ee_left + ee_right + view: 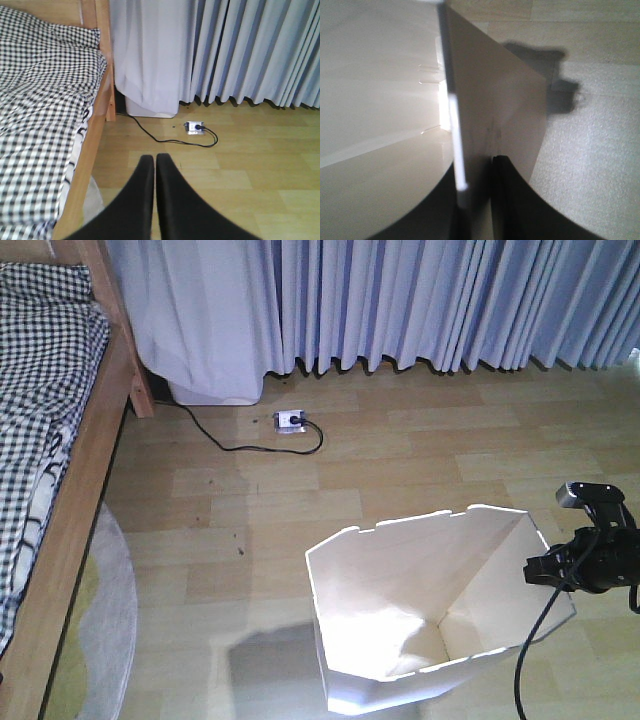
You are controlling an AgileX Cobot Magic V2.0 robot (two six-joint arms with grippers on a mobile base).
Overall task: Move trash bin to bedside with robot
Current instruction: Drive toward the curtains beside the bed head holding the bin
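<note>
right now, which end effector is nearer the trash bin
Right. The right end effector grips the trash bin by its wall at the rim, one finger on each side. The left end effector is shut over the floor beside the bed, with no bin in its view.

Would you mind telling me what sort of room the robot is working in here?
Most likely a bedroom. There is a bed with a black-and-white checked cover and a light wooden frame, floor-length pale curtains hang along the far wall, and a white trash bin is held above the wood-look floor.
</note>
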